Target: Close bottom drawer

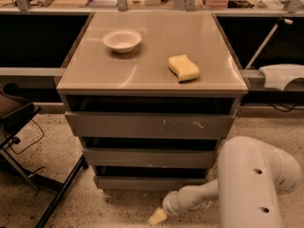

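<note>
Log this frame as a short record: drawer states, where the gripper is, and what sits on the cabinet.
bottom drawer: nearly in, narrow dark gap above its front
middle drawer: ajar, dark gap above
top drawer: ajar, white scratches on front
gripper: low by the floor, in front of the bottom drawer, apart from its front
cabinet top: white bowl rear left, yellow sponge front right
</note>
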`<state>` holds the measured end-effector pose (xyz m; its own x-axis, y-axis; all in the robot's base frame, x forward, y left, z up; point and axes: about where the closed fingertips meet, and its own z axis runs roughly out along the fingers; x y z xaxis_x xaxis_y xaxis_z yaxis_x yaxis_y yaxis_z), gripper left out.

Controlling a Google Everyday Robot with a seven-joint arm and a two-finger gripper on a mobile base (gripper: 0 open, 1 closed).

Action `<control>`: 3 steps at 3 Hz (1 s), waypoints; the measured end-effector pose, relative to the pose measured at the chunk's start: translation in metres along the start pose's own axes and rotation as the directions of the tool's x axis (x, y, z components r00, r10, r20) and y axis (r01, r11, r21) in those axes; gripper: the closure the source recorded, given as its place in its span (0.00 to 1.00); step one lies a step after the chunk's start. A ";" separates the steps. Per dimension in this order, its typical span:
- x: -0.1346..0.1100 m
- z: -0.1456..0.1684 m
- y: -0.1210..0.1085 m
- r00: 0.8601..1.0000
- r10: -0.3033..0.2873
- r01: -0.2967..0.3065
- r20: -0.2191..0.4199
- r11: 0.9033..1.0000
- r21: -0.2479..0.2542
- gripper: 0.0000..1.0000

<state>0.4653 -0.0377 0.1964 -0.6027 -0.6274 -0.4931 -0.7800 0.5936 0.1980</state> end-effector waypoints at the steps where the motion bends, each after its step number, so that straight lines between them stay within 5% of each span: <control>1: -0.027 0.017 -0.008 1.000 0.005 -0.005 0.017 1.000 -0.028 0.00; 3: -0.072 0.048 -0.027 0.998 0.031 -0.026 0.054 0.996 -0.080 0.00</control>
<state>0.5378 0.0160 0.1863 -0.6164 -0.5806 -0.5319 -0.7748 0.5678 0.2781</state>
